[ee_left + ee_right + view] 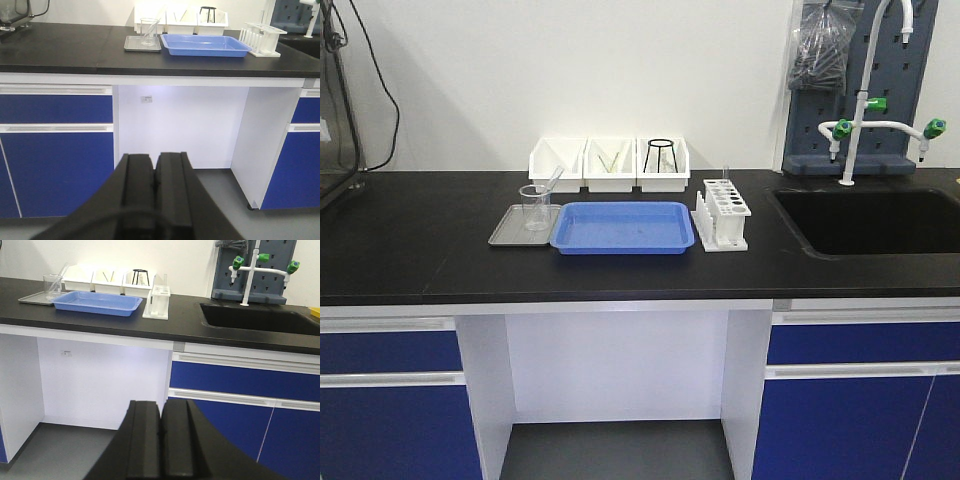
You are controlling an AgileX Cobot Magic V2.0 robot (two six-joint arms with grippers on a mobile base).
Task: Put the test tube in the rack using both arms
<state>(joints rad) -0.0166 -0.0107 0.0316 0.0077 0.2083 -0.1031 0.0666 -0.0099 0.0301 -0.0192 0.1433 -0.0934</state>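
left gripper [154, 170]: clenched, nothing in it
right gripper [160, 417]: same, clamped on air
rack [722, 213]: on tabletop [410, 240], just beside blue tray [623, 227]
test tube [553, 180]: probably that thin thing leaning in beaker [534, 208]

Far above and beyond the fingers [139, 195] of the left gripper [154, 161], on the black countertop [60, 50], a blue tray [210, 52] lies just right of a metal tray [131, 47] bearing a glass beaker [149, 31], which holds what may be a test tube. Three white bins [610, 182] stand behind them, and the rightmost holds a black ring stand [660, 155]. Up and right of the fingers [145, 440] of the right gripper [161, 405], a sink [260, 320] sits under a white tap [247, 282], above blue drawers [240, 380].
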